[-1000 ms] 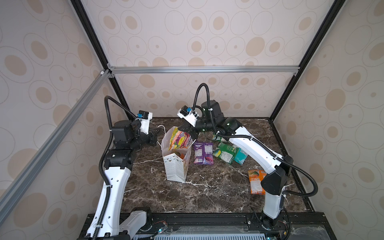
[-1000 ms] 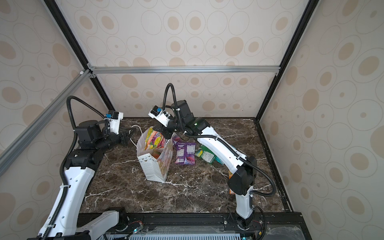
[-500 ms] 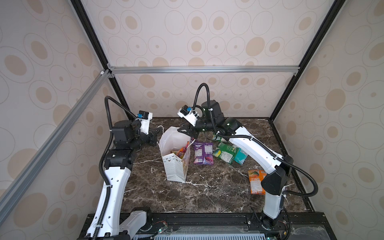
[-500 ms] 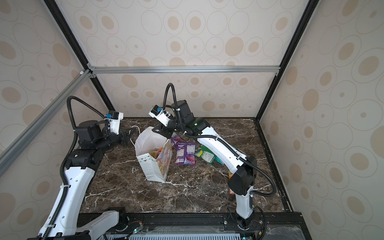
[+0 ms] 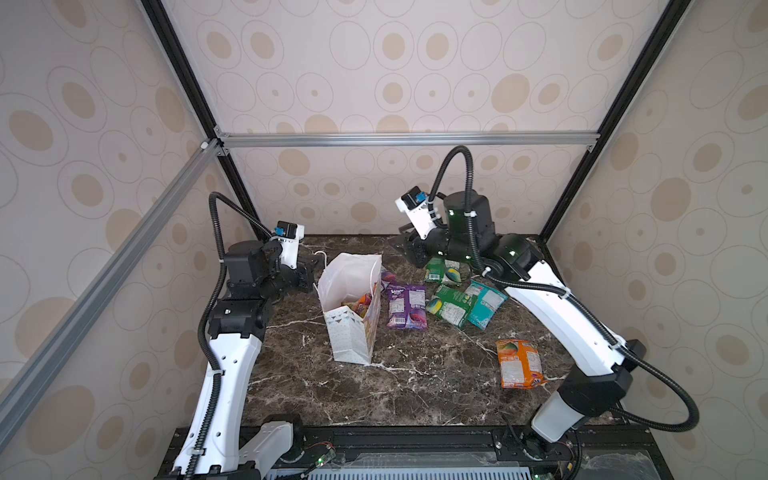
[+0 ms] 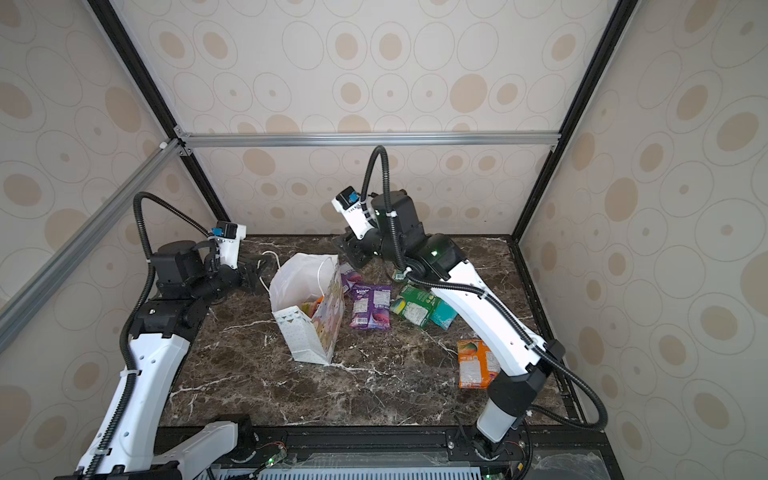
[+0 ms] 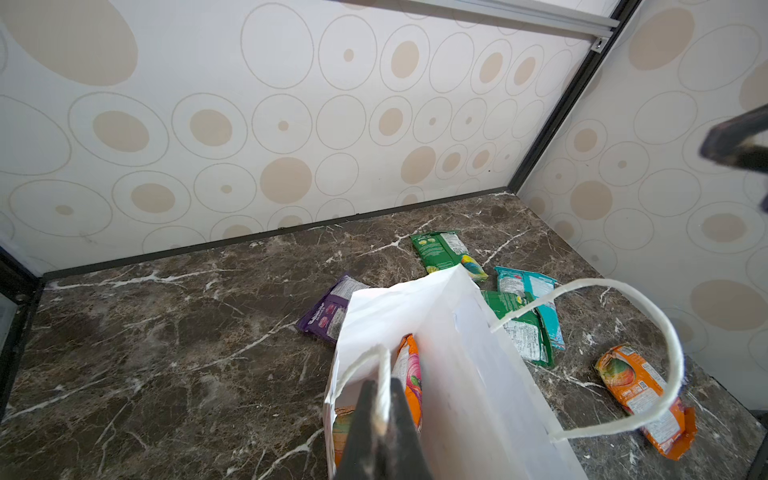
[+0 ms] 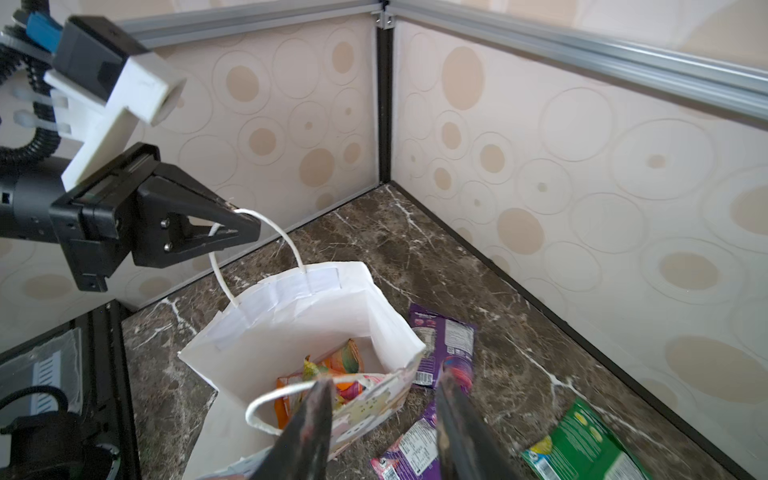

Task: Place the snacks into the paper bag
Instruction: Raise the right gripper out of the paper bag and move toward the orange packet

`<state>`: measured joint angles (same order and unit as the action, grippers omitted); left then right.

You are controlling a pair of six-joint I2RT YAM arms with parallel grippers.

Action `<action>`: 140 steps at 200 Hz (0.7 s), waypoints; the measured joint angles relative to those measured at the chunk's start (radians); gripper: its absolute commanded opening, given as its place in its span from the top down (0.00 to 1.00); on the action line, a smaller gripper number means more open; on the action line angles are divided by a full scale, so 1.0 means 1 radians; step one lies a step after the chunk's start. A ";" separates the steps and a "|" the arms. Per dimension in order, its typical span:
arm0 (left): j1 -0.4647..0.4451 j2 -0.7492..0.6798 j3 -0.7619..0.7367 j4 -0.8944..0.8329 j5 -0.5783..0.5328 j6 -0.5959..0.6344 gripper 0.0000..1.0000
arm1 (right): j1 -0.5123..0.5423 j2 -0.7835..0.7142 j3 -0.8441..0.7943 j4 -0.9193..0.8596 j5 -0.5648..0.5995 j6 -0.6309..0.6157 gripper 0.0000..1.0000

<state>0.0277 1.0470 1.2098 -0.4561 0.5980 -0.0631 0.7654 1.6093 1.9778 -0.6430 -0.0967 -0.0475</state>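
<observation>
The white paper bag [image 5: 351, 328] [image 6: 305, 328] stands open mid-table. My left gripper [image 7: 382, 388] [image 5: 312, 266] is shut on its cord handle [image 8: 286, 239], holding the mouth open. Orange snacks [image 8: 332, 370] [image 7: 410, 374] lie inside the bag. My right gripper [image 8: 384, 388] [image 5: 404, 249] hovers open just behind and right of the bag's mouth, with nothing between its fingers. On the table right of the bag lie a purple packet [image 5: 406, 307], a second purple one [image 5: 387, 276] half hidden by the bag, two green packets [image 5: 451, 305] [image 5: 441, 270], a teal one [image 5: 486, 303] and an orange one [image 5: 519, 363].
The bag's free cord handle [image 7: 648, 353] loops loosely over its right side. Patterned walls with a black frame post [image 5: 582, 166] close the marble table [image 5: 415, 395] at the back and both sides. The right arm [image 5: 569, 324] stretches above the packets on the right.
The orange packet held at the bag's mouth has dropped inside. My right gripper opened and drew back up and to the right. The left gripper kept its hold.
</observation>
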 measured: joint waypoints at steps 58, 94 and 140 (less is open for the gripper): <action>0.006 0.000 -0.003 0.008 -0.005 -0.011 1.00 | -0.035 -0.280 -0.328 -0.104 0.209 0.110 0.58; 0.010 0.000 -0.007 0.013 -0.015 -0.019 1.00 | -0.060 -0.385 -0.467 -0.201 0.336 0.179 0.57; 0.011 0.000 -0.008 0.017 -0.016 -0.024 1.00 | -0.119 -0.418 -0.578 -0.367 0.459 0.290 0.57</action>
<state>0.0383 1.0470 1.2022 -0.4389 0.5816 -0.0872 0.6464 1.1908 1.3998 -1.0103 0.3618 0.2424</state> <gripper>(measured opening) 0.048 0.429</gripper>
